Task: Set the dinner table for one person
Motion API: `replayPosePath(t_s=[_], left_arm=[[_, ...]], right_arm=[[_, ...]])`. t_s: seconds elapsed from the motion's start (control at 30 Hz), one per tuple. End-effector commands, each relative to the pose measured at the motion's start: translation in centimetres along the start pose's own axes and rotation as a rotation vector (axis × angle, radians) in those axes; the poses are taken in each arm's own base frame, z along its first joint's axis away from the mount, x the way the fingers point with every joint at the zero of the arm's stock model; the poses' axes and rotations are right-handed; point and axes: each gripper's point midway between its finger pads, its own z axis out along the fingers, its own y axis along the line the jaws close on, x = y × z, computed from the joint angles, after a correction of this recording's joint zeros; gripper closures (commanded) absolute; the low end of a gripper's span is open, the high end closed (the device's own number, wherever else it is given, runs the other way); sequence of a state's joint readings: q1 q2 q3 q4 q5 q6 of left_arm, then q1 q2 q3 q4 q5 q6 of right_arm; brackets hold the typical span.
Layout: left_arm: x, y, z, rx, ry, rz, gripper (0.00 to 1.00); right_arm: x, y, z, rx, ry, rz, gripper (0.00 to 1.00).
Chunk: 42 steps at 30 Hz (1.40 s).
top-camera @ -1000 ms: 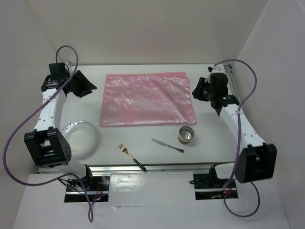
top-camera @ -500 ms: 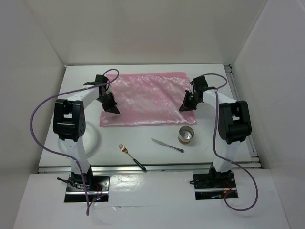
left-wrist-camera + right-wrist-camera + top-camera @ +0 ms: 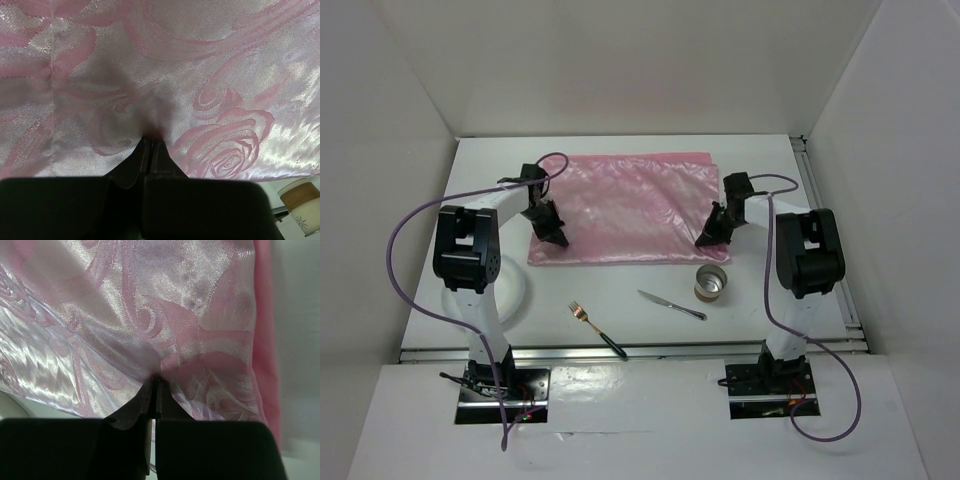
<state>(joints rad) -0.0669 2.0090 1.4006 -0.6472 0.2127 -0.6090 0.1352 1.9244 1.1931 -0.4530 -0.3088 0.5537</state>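
The white dinner table (image 3: 620, 285) carries a pink satin mat (image 3: 630, 205) with a rose pattern, lying flat at the far middle. My left gripper (image 3: 558, 238) sits on the mat's near-left corner, my right gripper (image 3: 703, 240) on its near-right corner. In the left wrist view the left gripper (image 3: 151, 140) is shut, with the mat's cloth (image 3: 200, 75) puckered at its tips. In the right wrist view the right gripper (image 3: 156, 379) is also shut, pinching a fold of the mat (image 3: 150, 305).
A white plate (image 3: 512, 292) lies at the near left, partly behind the left arm. A gold fork with a black handle (image 3: 595, 328), a knife (image 3: 672, 305) and a short cup (image 3: 711, 283) lie near the front edge. The cup also shows in the left wrist view (image 3: 300, 200).
Both arms swung in from the table's outer sides onto the mat's near corners, then shifted slightly toward the front edge. The mat's near corners now look pinched.
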Motion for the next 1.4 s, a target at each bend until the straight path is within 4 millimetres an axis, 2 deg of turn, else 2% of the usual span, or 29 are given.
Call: replayPosePath(t_s=[0.0, 0.03, 0.13, 0.2, 0.23, 0.4, 0.6, 0.73, 0.8, 0.87, 0.93, 0.97, 1.0, 1.07, 1.1, 1.13, 1.2, 1.23, 1.27, 1.3, 1.33, 1.37], left_arm=[[0.5, 1.1, 1.0, -0.037, 0.016, -0.015, 1.0], [0.9, 1.4, 1.1, -0.042, 0.025, -0.017, 1.0], [1.7, 1.8, 1.0, -0.048, 0.036, -0.02, 1.0], [2.1, 2.1, 0.9, -0.052, 0.042, -0.022, 1.0], [2.2, 2.1, 0.9, -0.05, 0.038, -0.021, 1.0], [3.2, 2.5, 0.7, -0.048, 0.055, -0.024, 1.0], [4.4, 3.0, 0.4, -0.051, 0.058, -0.025, 1.0], [3.6, 2.6, -0.1, -0.044, 0.029, -0.018, 1.0], [2.8, 2.0, -1.3, -0.038, 0.0, -0.012, 0.99], [1.5, 1.0, -2.7, -0.026, -0.038, -0.003, 0.97], [-0.4, -0.3, -4.6, -0.001, -0.106, 0.031, 0.93], [-0.8, -0.5, -5.3, -0.005, -0.122, 0.033, 0.83], [-1.0, -0.8, -6.1, -0.001, -0.132, 0.045, 0.78], [-2.2, -2.0, -7.8, 0.011, -0.19, 0.073, 0.7], [-1.9, -1.9, -8.2, 0.004, -0.178, 0.07, 0.66], [-2.7, -2.5, -9.5, 0.009, -0.212, 0.086, 0.64], [-3.1, -2.8, -10.9, 0.01, -0.235, 0.098, 0.63], [-3.4, -3.4, -11.9, 0.023, -0.259, 0.104, 0.61], [-3.4, -3.8, -13.4, 0.039, -0.286, 0.11, 0.58], [-3.5, -3.8, -13.9, 0.039, -0.304, 0.111, 0.58], [-3.7, -4.2, -14.8, 0.051, -0.327, 0.116, 0.58], [-3.9, -4.5, -15.6, 0.063, -0.348, 0.12, 0.58]], right_arm=[[4.4, -4.5, 0.9, 0.185, 0.092, 0.06, 1.0], [5.5, -5.0, 1.1, 0.197, 0.115, 0.058, 1.0], [6.2, -5.7, 0.4, 0.221, 0.104, 0.067, 1.0], [5.6, -5.7, -0.1, 0.229, 0.063, 0.072, 1.0], [6.2, -6.3, -0.2, 0.243, 0.067, 0.074, 1.0], [5.1, -6.1, -0.7, 0.255, 0.021, 0.064, 1.0], [3.3, -5.0, -1.0, 0.243, -0.009, 0.037, 1.0], [2.5, -3.8, -1.6, 0.198, -0.035, 0.019, 1.0], [1.6, -2.5, -2.8, 0.16, -0.07, -0.007, 0.97], [0.7, -0.9, -4.1, 0.108, -0.102, -0.033, 0.89], [0.1, 0.8, -6.2, 0.052, -0.162, -0.087, 0.81], [-0.8, 1.9, -7.3, 0.026, -0.2, -0.098, 0.74], [-1.4, 2.6, -8.3, 0.009, -0.227, -0.114, 0.58], [-2.9, 3.8, -10.8, 0.006, -0.305, -0.134, 0.58], [-3.0, 3.7, -11.5, 0.018, -0.314, -0.132, 0.58], [-3.5, 4.0, -12.8, 0.022, -0.353, -0.15, 0.5], [-2.8, 3.3, -13.8, 0.056, -0.346, -0.155, 0.4], [-2.6, 3.2, -14.9, 0.063, -0.369, -0.155, 0.34], [-1.7, 2.5, -14.9, 0.076, -0.349, -0.151, 0.31], [-0.6, 1.8, -15.1, 0.093, -0.323, -0.146, 0.27], [0.2, 1.5, -15.9, 0.088, -0.331, -0.147, 0.24], [1.7, 0.3, -15.3, 0.109, -0.294, -0.119, 0.17]])
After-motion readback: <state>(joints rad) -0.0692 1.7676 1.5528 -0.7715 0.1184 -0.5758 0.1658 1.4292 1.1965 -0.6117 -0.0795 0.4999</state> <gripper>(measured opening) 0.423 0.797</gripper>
